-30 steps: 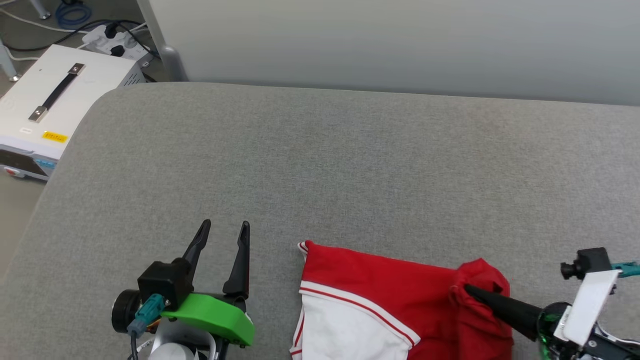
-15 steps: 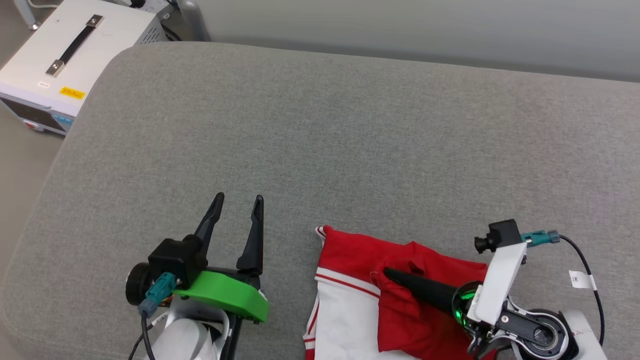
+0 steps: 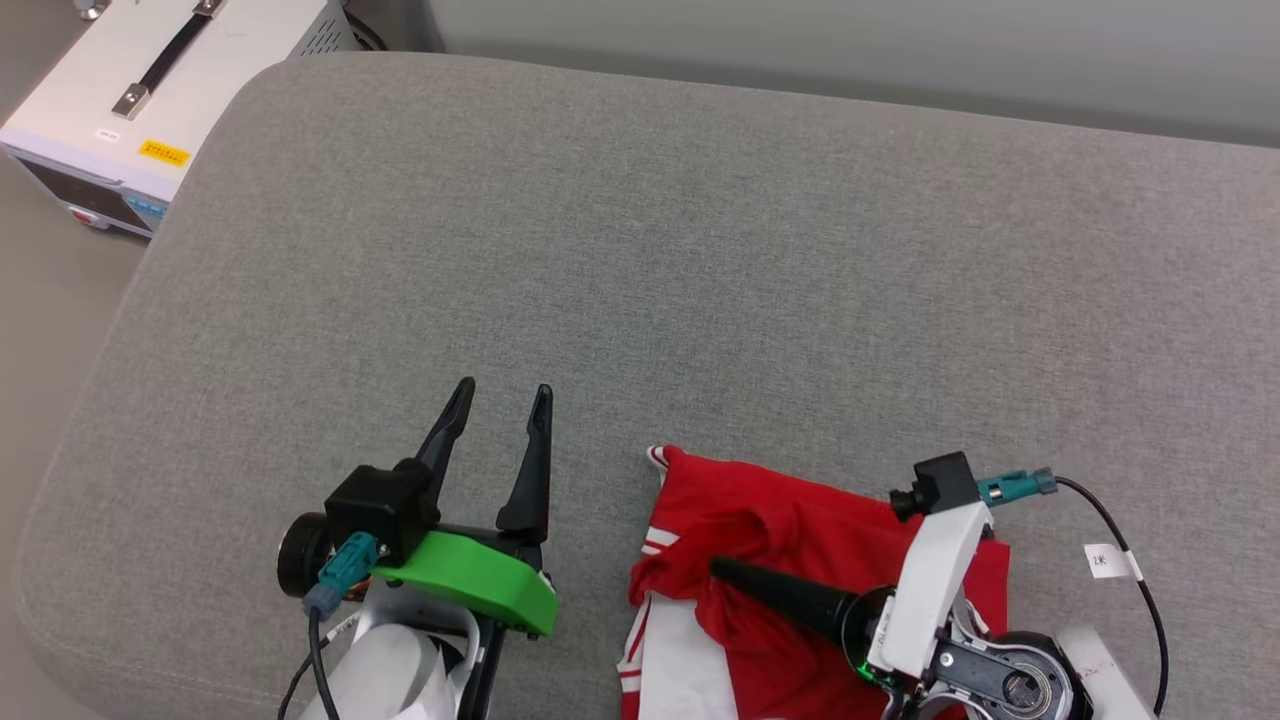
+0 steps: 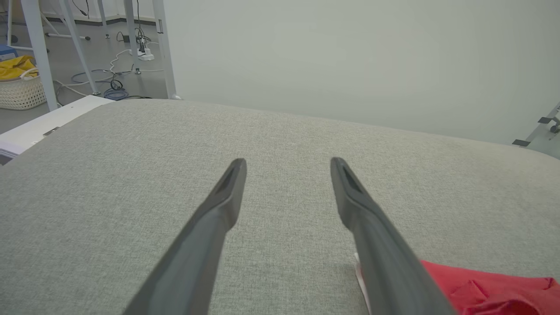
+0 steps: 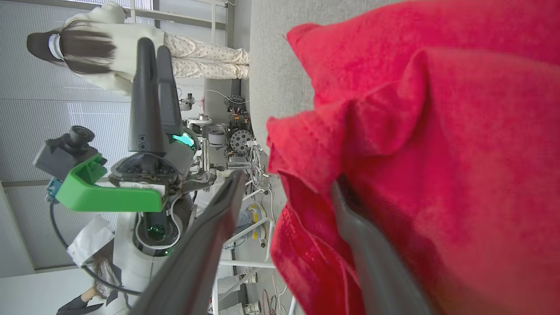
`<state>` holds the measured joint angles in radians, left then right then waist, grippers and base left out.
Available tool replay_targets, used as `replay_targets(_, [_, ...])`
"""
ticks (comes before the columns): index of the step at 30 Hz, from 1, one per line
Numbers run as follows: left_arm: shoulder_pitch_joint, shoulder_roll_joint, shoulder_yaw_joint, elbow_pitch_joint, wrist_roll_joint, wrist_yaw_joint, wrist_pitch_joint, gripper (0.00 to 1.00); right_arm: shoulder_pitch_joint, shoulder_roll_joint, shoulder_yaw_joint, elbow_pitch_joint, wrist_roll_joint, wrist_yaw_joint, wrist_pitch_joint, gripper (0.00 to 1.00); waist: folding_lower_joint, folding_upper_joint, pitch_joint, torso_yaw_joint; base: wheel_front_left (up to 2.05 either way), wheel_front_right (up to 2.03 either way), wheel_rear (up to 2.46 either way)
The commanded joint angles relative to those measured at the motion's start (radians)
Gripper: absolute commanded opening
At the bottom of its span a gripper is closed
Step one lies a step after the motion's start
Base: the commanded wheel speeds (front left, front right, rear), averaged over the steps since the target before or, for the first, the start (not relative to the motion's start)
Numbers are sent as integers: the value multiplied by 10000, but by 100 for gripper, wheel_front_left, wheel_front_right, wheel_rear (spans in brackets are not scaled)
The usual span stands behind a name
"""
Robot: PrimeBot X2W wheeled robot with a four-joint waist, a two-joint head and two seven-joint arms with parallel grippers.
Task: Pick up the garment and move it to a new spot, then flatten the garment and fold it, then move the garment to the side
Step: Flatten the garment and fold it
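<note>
The garment lies at the near edge of the grey cushion, red with a white sleeve and striped trim, its right part folded over to the left. My right gripper lies on it, pointing left. In the right wrist view the right gripper is open, and red cloth drapes against one finger. My left gripper hovers open and empty over bare cushion, left of the garment. The left wrist view has its fingers spread, with a red corner of the garment at the lower right.
The grey cushion stretches wide ahead, its rounded edge at the left. A white box with a black handle stands on the floor beyond that corner. A pale wall runs behind. A person stands off in the right wrist view.
The head camera has shifted. My right gripper has carried the garment's red edge leftward across it, folding it over, and its jaws now stand apart. The left gripper has kept its pose.
</note>
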<state>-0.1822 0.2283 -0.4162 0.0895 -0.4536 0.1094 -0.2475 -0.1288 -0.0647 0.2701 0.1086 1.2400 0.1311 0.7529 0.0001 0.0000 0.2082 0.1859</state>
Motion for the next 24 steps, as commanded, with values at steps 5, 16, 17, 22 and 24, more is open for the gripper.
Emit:
replay_targets(5, [-71,26,84,137,119,-118,-118,100,-368,-556,610,-886,-494,-4,-854,100,-1,0,-374,-222,0,0,0])
replay_targets(16, [313,173,185,160,89,-9,-126,100,-76,-1971,124,-1318,-3906,-4,-4021,100,-1,0,-1084,-786,0,0,0])
replay_targets(17, [371,196,208,154,74,19,-124,100,29,-2039,-5,-1265,-4244,-4,-4177,100,-1,0,-1161,-873,0,0,0])
replay_targets(22, [586,259,286,70,-13,156,-65,100,526,-2151,-981,-1237,-5717,-4,-4778,100,-1,0,-1438,-1236,0,0,0])
replay_targets(24, [654,285,300,27,-26,215,-31,100,733,-2151,-1393,-1316,-6478,-4,-5038,100,-1,0,-1529,-1360,0,0,0])
